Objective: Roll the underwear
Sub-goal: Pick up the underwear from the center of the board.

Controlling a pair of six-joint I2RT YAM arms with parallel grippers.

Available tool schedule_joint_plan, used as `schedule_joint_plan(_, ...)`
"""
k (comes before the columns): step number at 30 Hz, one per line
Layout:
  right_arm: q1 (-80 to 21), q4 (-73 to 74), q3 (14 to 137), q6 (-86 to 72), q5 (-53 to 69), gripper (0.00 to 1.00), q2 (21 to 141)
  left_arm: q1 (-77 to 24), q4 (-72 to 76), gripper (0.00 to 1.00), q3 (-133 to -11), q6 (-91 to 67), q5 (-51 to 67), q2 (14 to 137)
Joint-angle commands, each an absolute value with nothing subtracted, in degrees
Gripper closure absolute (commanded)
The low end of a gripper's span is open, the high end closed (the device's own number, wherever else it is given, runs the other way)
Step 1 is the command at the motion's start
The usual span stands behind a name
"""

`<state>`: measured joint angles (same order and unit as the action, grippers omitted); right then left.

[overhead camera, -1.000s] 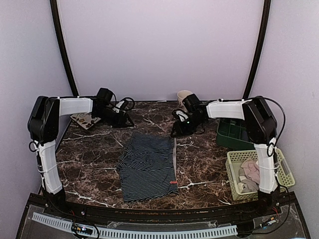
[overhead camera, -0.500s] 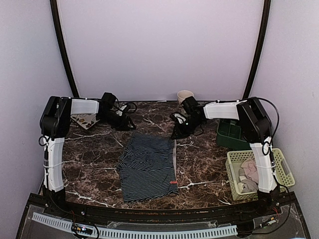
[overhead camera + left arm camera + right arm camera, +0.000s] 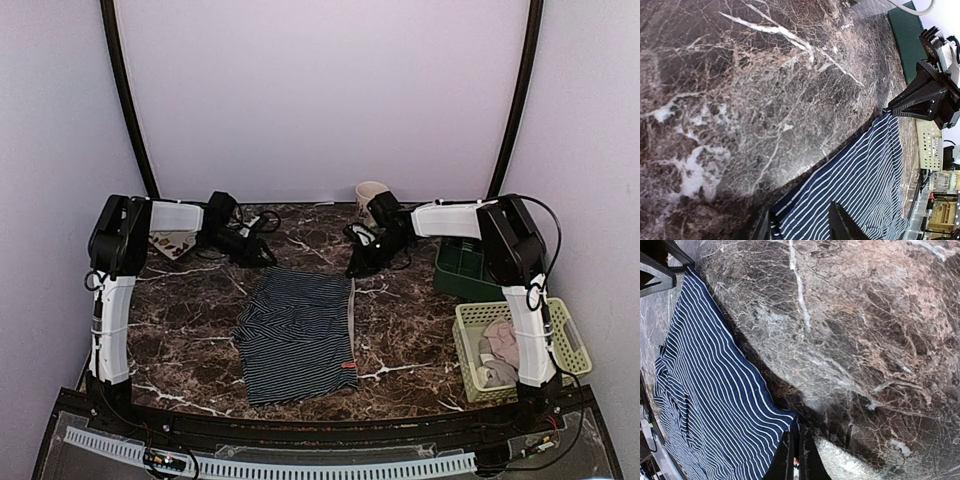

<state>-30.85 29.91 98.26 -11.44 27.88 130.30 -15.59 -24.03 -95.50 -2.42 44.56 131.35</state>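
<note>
1. Both arms have shifted since a second ago: the left arm (image 3: pixel 175 215) has swung inward across the far side of the desk (image 3: pixel 180 320) toward the cloth, and the right arm (image 3: pixel 450 217) has settled slightly at its corner.
2. Flat at the desk's centre lies the striped underwear (image 3: pixel 298 335), long axis running far to near, its far edge spanning the gap between the two sets of jaws.
3. Right jaws are pressed together, and from the wrist view they appear to pinch the far right corner of the striped underwear (image 3: pixel 725 370).
4. Left jaws stand apart, straddling the far left corner of the striped underwear (image 3: pixel 865 170); no grip there yet.
5. My judgement: the roll must run from that far edge toward the near edge, so the left jaws must clamp their corner first.
6. Only the wrist views show how the jaws stand; from above they are dark shapes.
7. Only the top view shows the pink underwear (image 3: pixel 500 345) waiting in the basket (image 3: pixel 470 315) on the right, well apart from both arms.
</note>
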Motion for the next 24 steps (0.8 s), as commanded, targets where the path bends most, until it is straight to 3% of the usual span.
schedule_joint_plan(1,-30.3,29.1,99.8,-11.5,29.1,1.0,130.6,-16.4,-27.2,0.61,-96.1,-0.6,46.5,132.6)
schedule_joint_plan(9,-30.3,28.0,98.5,-12.1,28.6,1.0,129.2,-16.4,-26.1,0.91,-98.8,-2.8,43.8,133.3)
schedule_joint_plan(13,-30.2,27.3,98.4,-12.4,27.8,1.0,127.8,-16.1,-26.2,1.0,-101.9,-3.7,42.9,133.3)
schedule_joint_plan(24,-28.9,24.5,100.4,-11.8,28.2,1.0,123.1,-15.1,-25.9,1.0,-106.4,-1.5,45.3,127.8)
